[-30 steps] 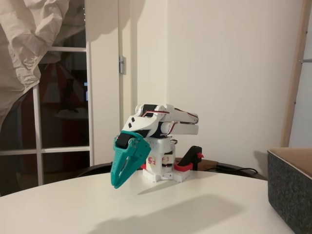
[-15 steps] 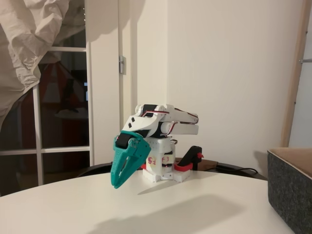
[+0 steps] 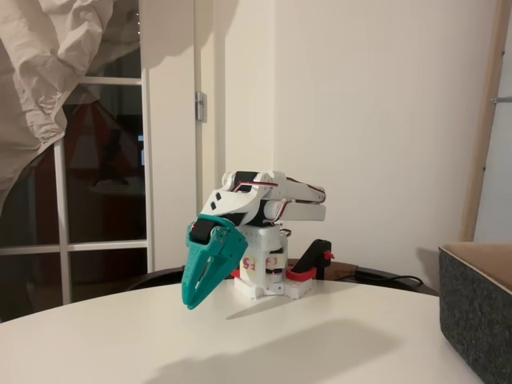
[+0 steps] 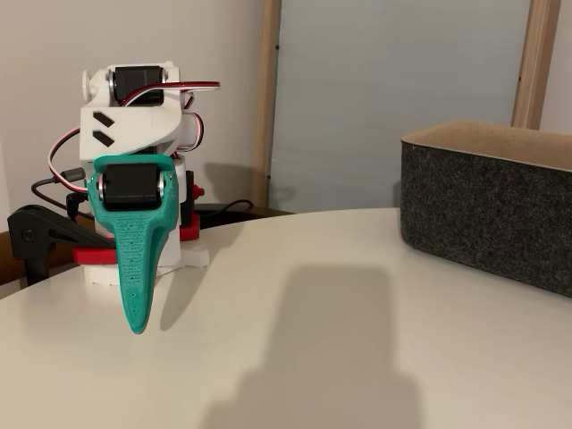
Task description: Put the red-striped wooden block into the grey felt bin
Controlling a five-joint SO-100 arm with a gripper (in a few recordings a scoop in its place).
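The white worktop lies bare in the foreground of both fixed views, and no red-striped wooden block can be made out on it, so which way the block lies from the end effector, and how its long axis runs, cannot be told. The teal end effector hangs tip-down just above the surface, its jaws closed to a point with nothing between them. The grey felt bin stands well apart to its right, cut off by the frame edge; its inside is probably empty, though mostly hidden.
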